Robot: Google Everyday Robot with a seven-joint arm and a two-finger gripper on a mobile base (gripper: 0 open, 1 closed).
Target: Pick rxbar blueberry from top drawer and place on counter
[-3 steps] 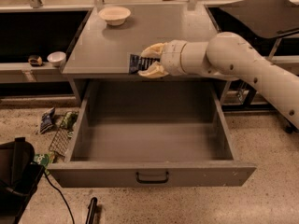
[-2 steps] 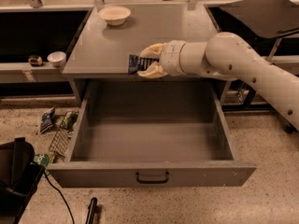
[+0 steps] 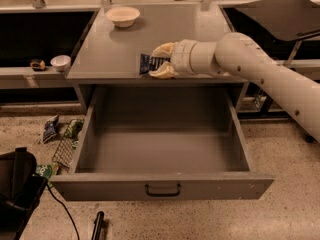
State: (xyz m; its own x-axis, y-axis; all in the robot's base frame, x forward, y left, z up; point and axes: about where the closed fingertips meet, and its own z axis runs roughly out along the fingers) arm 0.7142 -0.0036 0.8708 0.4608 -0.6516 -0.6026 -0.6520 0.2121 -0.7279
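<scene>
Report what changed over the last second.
The gripper shifted slightly over the counter. The gripper still holds the rxbar blueberry at the front edge of the counter, above the open top drawer. The bowl sits where it was.

You have one gripper [image 3: 156,63] at the front edge of one counter [image 3: 110,54], its two fingers [image 3: 162,49] pinching one rxbar blueberry [image 3: 146,64]. Below the fingers you see one open top drawer [image 3: 210,186]. Beyond them sits one bowl [image 3: 122,16]. Far to their left lie two green packets [image 3: 75,128] and one bluish-white bag [image 3: 50,129].
</scene>
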